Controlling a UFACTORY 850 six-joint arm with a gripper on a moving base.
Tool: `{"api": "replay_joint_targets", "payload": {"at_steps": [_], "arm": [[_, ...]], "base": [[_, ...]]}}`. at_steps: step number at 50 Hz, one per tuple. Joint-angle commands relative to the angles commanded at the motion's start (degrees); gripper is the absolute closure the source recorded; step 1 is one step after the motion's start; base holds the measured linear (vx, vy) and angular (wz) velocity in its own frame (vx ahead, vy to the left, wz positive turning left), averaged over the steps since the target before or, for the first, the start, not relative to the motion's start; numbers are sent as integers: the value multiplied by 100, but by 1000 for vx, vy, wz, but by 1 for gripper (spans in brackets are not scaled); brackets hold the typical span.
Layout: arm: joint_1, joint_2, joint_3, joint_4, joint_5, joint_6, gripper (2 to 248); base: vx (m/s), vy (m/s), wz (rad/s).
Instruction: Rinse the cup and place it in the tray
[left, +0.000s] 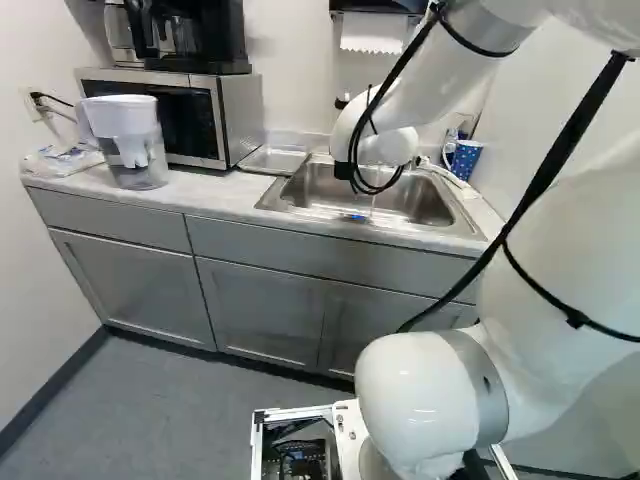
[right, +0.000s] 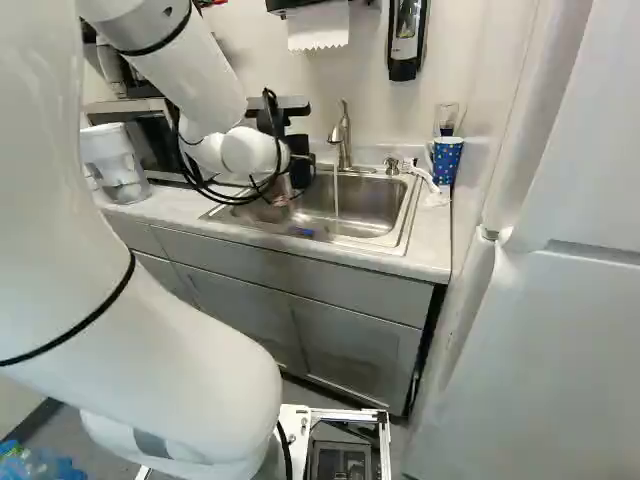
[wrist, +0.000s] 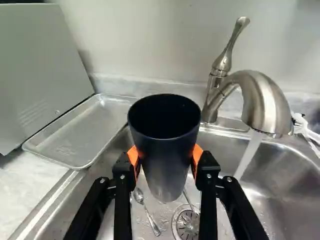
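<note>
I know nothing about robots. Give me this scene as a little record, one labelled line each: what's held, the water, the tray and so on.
Gripper: black two-finger gripper, shut on the cup
Held: dark, tapered cup, above the sink
Water: running from the curved silver faucet, falling beside the cup
Tray: shallow rectangular metal tray, between the silver-and-black microwave and the sink, cup not in it
In sink: metal spoon, round drain
Likely next: moving the cup under the water
</note>
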Motion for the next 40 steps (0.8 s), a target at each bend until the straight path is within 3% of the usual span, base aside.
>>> {"api": "replay_joint_targets", "payload": {"at_steps": [40], "arm": [[-321,-365,168,0,320,0,129]], "base": [[0,0,0]]}}
